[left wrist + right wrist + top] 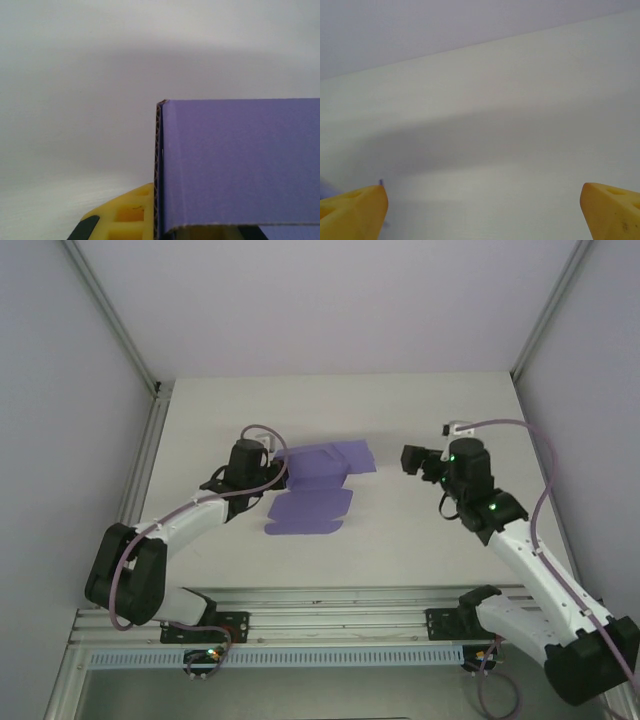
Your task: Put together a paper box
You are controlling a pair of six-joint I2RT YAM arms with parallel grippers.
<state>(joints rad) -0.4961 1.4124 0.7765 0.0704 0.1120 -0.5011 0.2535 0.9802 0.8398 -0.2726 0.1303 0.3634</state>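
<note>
The purple paper box (318,485) lies near the table's middle as a die-cut sheet, its far panel (330,462) partly raised and a flat panel (308,512) nearer me. My left gripper (277,468) is at the sheet's left edge, shut on it. In the left wrist view a purple panel (240,165) stands upright with its corrugated edge against my yellow finger (125,215); the other finger is mostly hidden behind the card. My right gripper (410,458) hovers right of the sheet, apart from it. It is open, with nothing between its fingertips (355,210).
The white table (400,540) is walled at the back and both sides by pale panels on a metal frame (110,320). A rail (330,625) runs along the near edge by the arm bases. Bare tabletop lies between the purple sheet and the right gripper.
</note>
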